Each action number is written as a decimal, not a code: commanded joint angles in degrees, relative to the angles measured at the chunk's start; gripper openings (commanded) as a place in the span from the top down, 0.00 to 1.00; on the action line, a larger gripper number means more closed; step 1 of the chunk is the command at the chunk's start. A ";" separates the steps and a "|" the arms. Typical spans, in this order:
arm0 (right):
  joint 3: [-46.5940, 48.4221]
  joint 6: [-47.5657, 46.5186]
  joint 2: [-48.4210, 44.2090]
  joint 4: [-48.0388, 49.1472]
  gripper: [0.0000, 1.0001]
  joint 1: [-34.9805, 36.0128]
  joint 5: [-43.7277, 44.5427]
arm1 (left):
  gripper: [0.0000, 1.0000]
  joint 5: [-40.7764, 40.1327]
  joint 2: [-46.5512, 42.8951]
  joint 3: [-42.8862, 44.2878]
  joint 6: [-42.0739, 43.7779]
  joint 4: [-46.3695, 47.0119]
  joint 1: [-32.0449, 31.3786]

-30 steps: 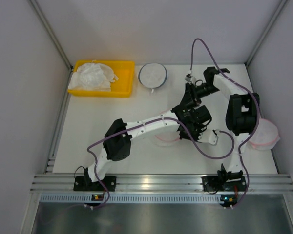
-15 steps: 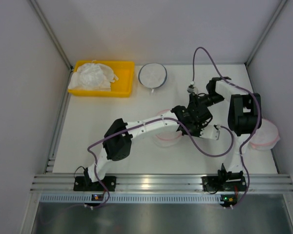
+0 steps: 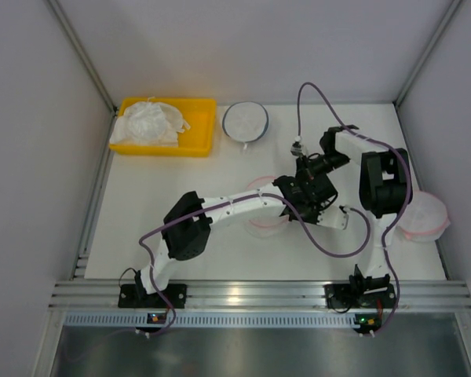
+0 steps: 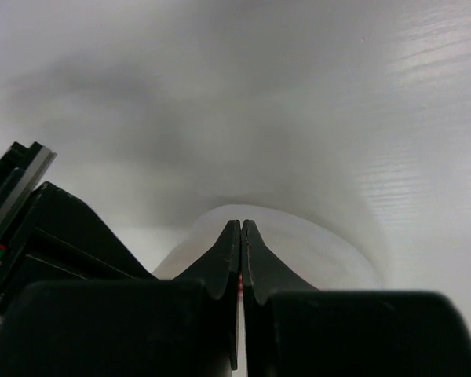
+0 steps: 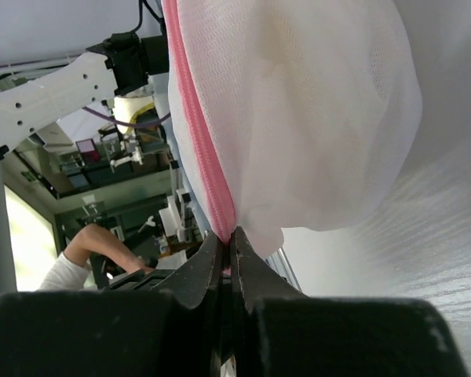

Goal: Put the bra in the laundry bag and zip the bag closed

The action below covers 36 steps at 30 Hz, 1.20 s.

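Bag (image 5: 298, 118) is mid-table between the two arms, raised on edge with its mesh bulging. Its pink zip rim runs down into the right gripper (image 5: 229, 234), which is clenched on that rim. The left gripper (image 4: 240, 228) is clenched too, with a pink sliver caught between its fingers and the pale bag just beyond. White fabric (image 3: 151, 122) lies heaped in the yellow bin (image 3: 204, 129) at the far left.

The bra (image 3: 149, 122) lies in a bin (image 3: 202, 130) at the desk's (image 3: 141, 220) back left. The laundry bag (image 3: 263, 224) is mid-desk, nearer.
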 commanded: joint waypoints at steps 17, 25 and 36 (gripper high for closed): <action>11.94 9.15 0.83 6.78 0.36 0.62 3.29 | 1.00 -0.22 -5.67 -3.95 -0.84 3.35 -3.88; 2.19 4.65 -6.65 3.60 0.30 -2.20 10.96 | 1.00 -2.95 -3.03 -0.52 -1.98 3.70 -3.35; -6.70 2.37 -5.00 -0.41 0.59 -3.34 0.61 | 1.00 -3.83 -2.85 -0.43 -1.63 3.96 -3.00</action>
